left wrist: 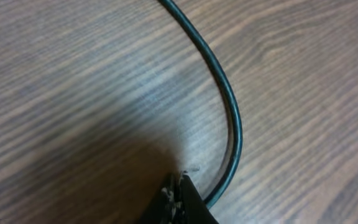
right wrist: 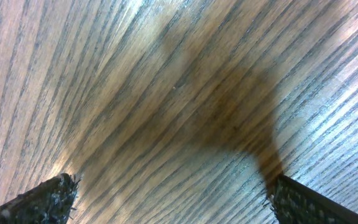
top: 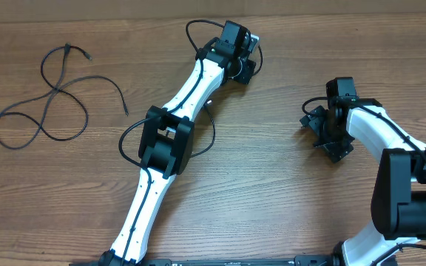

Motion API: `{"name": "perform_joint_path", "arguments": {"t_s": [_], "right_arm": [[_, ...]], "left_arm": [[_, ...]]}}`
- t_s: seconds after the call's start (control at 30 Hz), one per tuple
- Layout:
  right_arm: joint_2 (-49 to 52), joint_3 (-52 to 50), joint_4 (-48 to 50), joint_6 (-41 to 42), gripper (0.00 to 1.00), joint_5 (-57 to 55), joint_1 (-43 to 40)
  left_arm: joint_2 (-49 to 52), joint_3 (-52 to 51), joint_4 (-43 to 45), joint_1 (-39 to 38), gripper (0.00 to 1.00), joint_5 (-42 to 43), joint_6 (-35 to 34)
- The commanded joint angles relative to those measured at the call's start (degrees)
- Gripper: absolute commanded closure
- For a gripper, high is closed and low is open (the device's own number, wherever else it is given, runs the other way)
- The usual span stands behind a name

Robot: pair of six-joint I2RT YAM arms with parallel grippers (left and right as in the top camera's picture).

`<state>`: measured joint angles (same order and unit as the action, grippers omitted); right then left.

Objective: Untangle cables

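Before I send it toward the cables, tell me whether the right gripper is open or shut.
Open: the right gripper shows its fingers far apart, only bare table between.

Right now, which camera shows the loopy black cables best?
Overhead: the cables loop across the table's left side. Left wrist shows one black cord, unclear whose; right wrist shows only table.

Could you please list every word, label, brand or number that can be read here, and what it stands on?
None: no readable writing shows on the table, the cables, the left arm or the right arm, in any view.
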<state>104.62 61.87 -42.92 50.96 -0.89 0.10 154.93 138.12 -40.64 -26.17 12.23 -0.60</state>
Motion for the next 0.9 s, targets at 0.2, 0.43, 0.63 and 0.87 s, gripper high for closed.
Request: {"name": "perform_joint_path", "arguments": {"t_s": [0.2, 0.43, 0.63, 0.87], "right_arm": [[2.3, -2.5, 1.0, 0.0, 0.0, -0.3, -0.3], [2.3, -2.5, 1.0, 0.0, 0.0, -0.3, -0.3], [2.3, -2.5, 1.0, 0.0, 0.0, -0.3, -0.3], [2.3, -2.5, 0.9, 0.0, 0.0, -0.3, -0.3]], "left_arm": [[0.4, -0.7, -11.8, -0.5, 0.94, 0.3, 5.4], [0.4, -0.6, -19.2, -0.5, 0.96, -2.1, 8.0], [0.4, -0.6, -23.9, -0.5, 0.95, -2.1, 8.4], [0.4, -0.6, -29.7, -0.5, 0.91, -2.2, 15.1]]}}
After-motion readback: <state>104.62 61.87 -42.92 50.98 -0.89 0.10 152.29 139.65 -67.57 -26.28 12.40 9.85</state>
